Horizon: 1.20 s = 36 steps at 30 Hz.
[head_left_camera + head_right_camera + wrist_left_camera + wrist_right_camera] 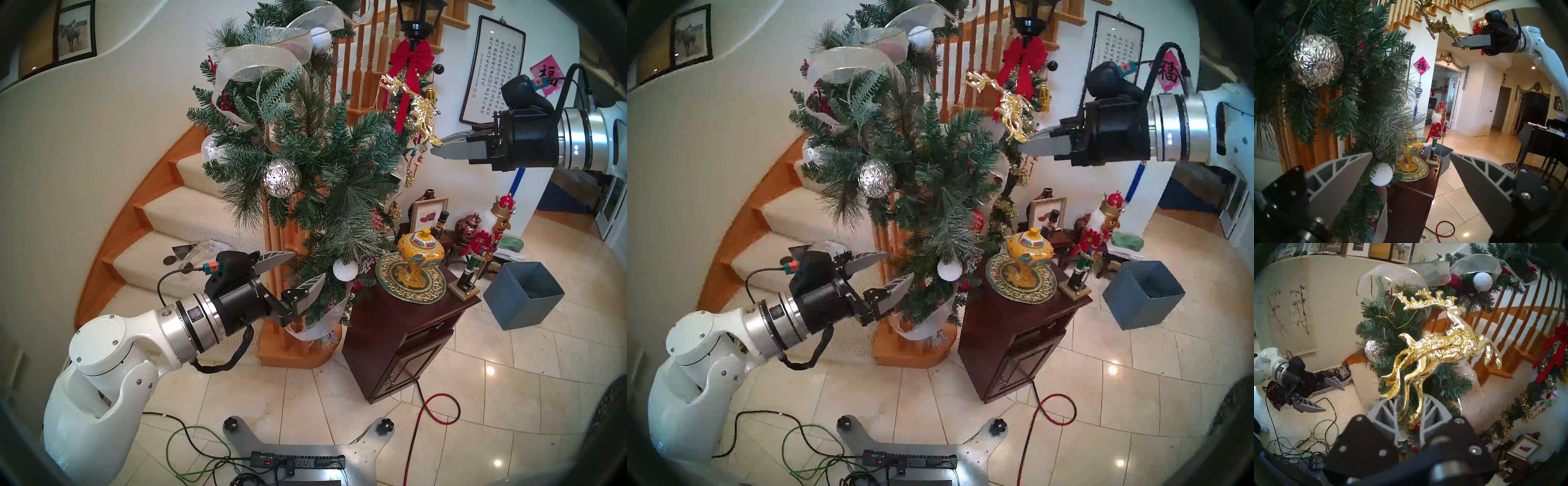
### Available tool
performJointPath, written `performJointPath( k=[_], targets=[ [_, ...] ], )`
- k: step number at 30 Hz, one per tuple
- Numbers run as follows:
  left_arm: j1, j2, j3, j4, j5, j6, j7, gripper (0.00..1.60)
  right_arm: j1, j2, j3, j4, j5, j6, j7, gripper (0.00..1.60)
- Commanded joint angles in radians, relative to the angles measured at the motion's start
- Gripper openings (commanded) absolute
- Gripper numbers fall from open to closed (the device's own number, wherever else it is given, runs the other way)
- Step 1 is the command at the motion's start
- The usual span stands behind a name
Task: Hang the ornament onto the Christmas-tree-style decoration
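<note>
Ornament [1437,351] in right gripper [1409,408] (clamped)

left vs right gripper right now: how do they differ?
Left gripper stands open and empty; right gripper is shut on the gold reindeer ornament. Left sits low beside the garland's bottom end, by the white snowy ball; right is high, at the garland's upper right. Both have the same grey ribbed fingers.
</note>
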Motion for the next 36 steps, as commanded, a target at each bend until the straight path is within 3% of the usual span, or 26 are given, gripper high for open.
performJointPath(
  k=[1,36],
  targets=[
    [-0.002,0.0,-0.001,-0.004,0.0,-0.001,0.0,1.6,0.039,0.004,-0.001,-0.009,0.015,-0.006,-0.025,0.0],
    [-0.002,0.0,0.0,-0.004,0.0,-0.001,-0.001,1.6,0.123,0.004,-0.092,-0.025,0.08,-0.007,-0.105,0.0]
  ],
)
